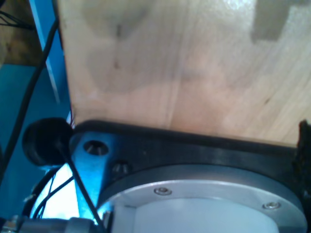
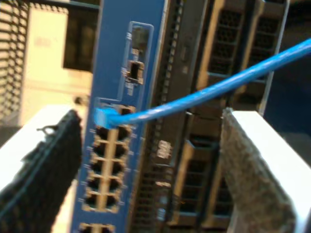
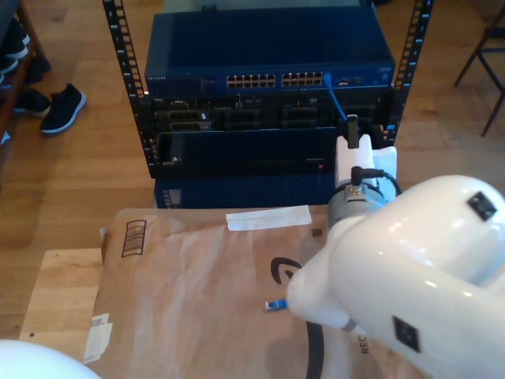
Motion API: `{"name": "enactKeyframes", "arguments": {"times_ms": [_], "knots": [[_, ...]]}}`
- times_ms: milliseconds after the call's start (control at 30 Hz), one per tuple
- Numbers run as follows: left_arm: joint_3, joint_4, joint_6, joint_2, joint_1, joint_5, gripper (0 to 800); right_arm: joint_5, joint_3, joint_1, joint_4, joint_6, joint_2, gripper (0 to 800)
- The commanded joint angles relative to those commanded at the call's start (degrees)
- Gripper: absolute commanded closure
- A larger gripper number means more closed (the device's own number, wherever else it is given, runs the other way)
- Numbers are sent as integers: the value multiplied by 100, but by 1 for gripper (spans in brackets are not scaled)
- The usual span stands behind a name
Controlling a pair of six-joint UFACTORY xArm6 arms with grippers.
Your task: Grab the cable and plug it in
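Setting: robotics test space in room with wood plank floor (image 3: pixel 71 166). Low open equipment rack (image 3: pixel 118 47) stands on floor, holding blue network switch (image 3: pixel 268 59) with rows of Ethernet ports above dark server-like units (image 3: pixel 237 146). In front, flattened cardboard sheet (image 3: pixel 197 292) with tape strip covers wooden tabletop (image 3: pixel 59 292). Dark shoes (image 3: pixel 59 106) lie on floor at exterior view's left; chair legs (image 3: pixel 489 55) at exterior view's right.
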Motion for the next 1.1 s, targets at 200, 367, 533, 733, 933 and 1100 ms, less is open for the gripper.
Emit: {"name": "enactKeyframes", "arguments": {"times_ms": [200, 367, 533, 733, 933, 1100], "knots": [[9, 0, 0, 0, 0, 0, 0, 1556, 536, -1011, -1020, -624, -1037, 247], [0, 0, 0, 0, 0, 0, 0, 2629, 695, -1960, -2189, -862, -1538, 211], [0, 0, 0, 0, 0, 0, 0, 3877, 782, -2892, -3596, -862, -2189, 210], [9, 0, -9, 0, 0, 0, 0, 6356, 967, -3666, -4290, -914, -3473, 99], [0, 0, 0, 0, 0, 0, 0, 8492, 1336, -4580, -4633, -1143, -4862, 51], [9, 0, 0, 0, 0, 0, 0, 10101, 1732, -5609, -4659, -2048, -5591, 9]]}}
